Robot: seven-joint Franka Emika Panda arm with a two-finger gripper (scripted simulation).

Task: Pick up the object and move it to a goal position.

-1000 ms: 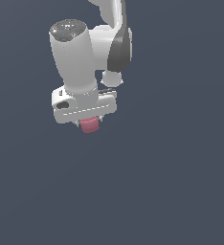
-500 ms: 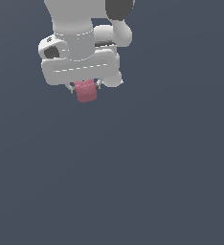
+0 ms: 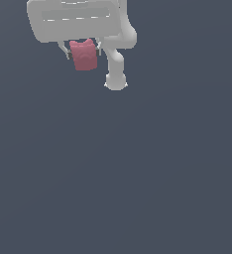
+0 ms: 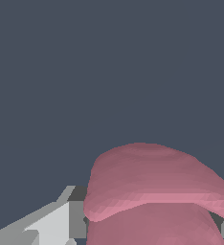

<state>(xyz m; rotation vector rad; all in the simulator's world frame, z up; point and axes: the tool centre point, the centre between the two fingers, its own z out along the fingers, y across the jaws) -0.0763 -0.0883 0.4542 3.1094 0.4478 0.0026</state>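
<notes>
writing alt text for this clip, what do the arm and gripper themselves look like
The arm is smooth, pale grey-white, made of rounded tubular segments with a bulbous joint. The gripper has a wide, boxy light-grey body with rounded corners and faint white seam lines across its face. Its fingers are short, thin and grey with darker inner pads. No cables, logos or text show. In the wrist view, a faceted pale-grey finger shows.
</notes>
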